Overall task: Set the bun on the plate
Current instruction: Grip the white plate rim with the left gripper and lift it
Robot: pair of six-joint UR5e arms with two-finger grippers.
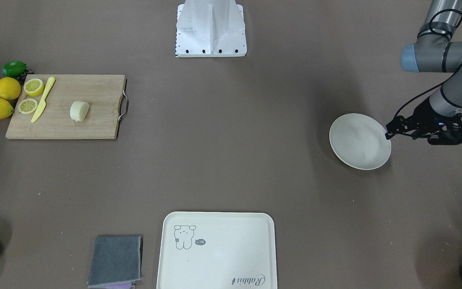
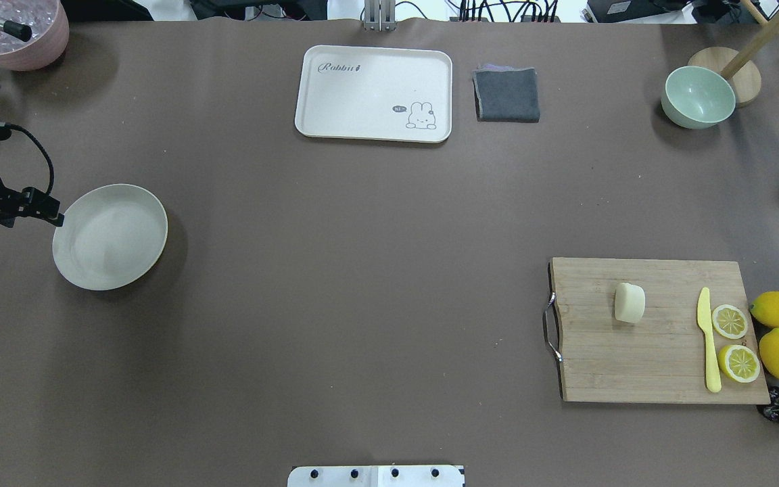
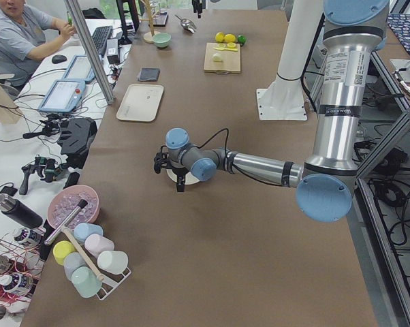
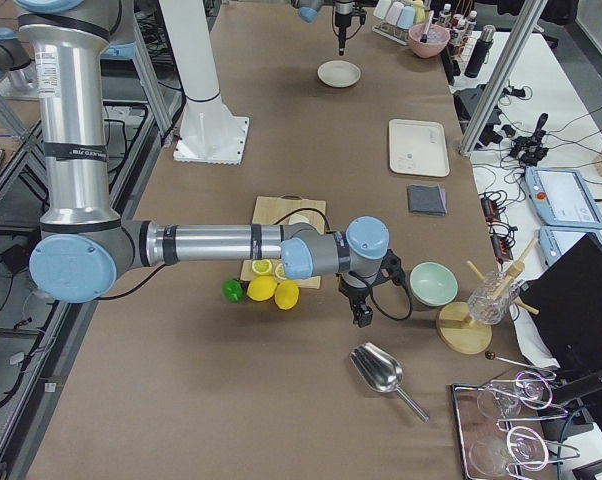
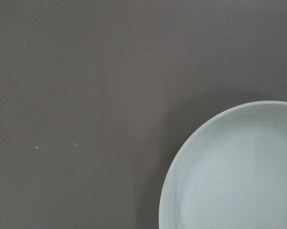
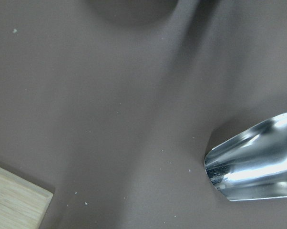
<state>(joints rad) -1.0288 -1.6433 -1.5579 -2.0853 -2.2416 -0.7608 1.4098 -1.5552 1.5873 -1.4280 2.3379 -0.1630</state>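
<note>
Since the bun (image 2: pixel 629 302) sits untouched on the board (image 2: pixel 633 365) over at 4 o'clock in the overhead view, and the plate (image 2: pixel 110 237) is bare way across the table at 9 o'clock, I'd say basically nothing's done yet: grab, carry and drop are all left. The left gripper (image 2: pixel 55 216) is right at the plate's 10 o'clock rim, touching or nearly, and its fingers are apart. The right gripper (image 4: pixel 361 315) hangs near the scoop (image 4: pixel 381 372) just off the board, and it's open too.
</note>
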